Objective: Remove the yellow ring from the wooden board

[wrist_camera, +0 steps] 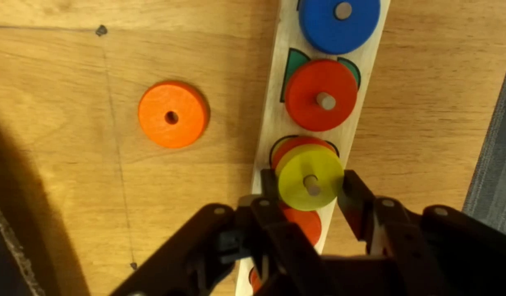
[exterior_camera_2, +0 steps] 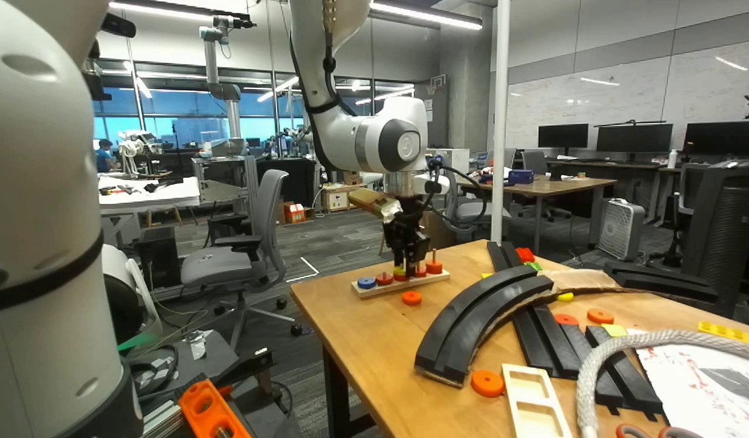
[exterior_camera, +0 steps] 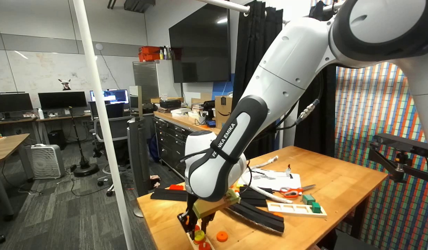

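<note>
"One yellow ring (wrist_camera: 295,176) to tag. Where?"

"On the wooden board (wrist_camera: 273,119), around a peg (wrist_camera: 313,188), stacked over an orange ring (wrist_camera: 293,148). Peg's end shows through the hole."

"Jaws?"

"Clamped on the yellow ring, a fingertip at each edge. The gripper (wrist_camera: 309,181) comes in from the bottom of the wrist view."

"Yellow touching the orange beneath?"

"Can't tell. Only a crescent of orange shows."

"Neighbours, quick."

"Toward the top of the wrist view: red ring (wrist_camera: 306,94), then blue ring (wrist_camera: 323,28), both on pegs, blue cut off by the frame. Other way: red-orange ring (wrist_camera: 309,224) partly hidden by the gripper, then a sliver of a further ring (wrist_camera: 256,281)."

"Loose stuff?"

"Loose orange ring (wrist_camera: 171,107), flat on the tabletop (wrist_camera: 195,197), beside the board but apart from it."

"Exteriors?"

"Gripper points down over the board in both exterior views. Curved black strips (exterior_camera_2: 450,322) on the tabletop in an exterior view, pale tray (exterior_camera_2: 526,385) near their end. In an exterior view: scissors (exterior_camera: 299,190) beside a white sheet (exterior_camera: 287,184), green block (exterior_camera: 315,207) at the tray's end, second green block (exterior_camera: 308,199) near it."
</note>
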You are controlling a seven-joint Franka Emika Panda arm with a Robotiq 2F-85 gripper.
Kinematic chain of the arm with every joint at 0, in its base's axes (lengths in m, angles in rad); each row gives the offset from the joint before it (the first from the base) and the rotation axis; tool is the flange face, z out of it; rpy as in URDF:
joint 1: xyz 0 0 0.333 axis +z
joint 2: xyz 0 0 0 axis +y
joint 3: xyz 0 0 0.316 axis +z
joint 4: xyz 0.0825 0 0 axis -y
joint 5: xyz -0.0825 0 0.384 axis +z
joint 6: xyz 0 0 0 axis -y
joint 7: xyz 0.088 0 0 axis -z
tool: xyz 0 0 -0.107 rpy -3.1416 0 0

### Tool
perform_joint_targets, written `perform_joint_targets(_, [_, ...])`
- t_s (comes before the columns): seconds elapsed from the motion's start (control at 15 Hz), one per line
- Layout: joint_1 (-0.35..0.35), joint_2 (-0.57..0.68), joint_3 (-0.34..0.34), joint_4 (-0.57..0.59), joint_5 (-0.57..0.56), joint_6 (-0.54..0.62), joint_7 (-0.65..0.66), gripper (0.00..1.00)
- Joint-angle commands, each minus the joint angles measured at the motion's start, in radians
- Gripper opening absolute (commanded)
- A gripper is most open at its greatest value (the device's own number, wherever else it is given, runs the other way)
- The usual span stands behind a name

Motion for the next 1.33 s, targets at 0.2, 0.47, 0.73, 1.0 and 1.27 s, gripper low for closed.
perform_joint_targets(0.2, [0.08,-0.04,-0.063,0.014,-0.059,-0.068,0.081,0.24])
perform_joint_targets(0.47, [0.066,-0.081,-0.048,-0.027,-0.042,-0.036,0.052,0.24])
perform_joint_targets(0.73, [0.06,-0.14,-0.05,-0.075,-0.045,-0.013,0.062,0.24])
perform_joint_targets(1.0, [0.047,-0.172,-0.077,-0.106,-0.058,-0.003,0.117,0.24])
perform_joint_targets(1.27, [0.023,-0.134,-0.109,-0.06,-0.075,-0.021,0.135,0.24])
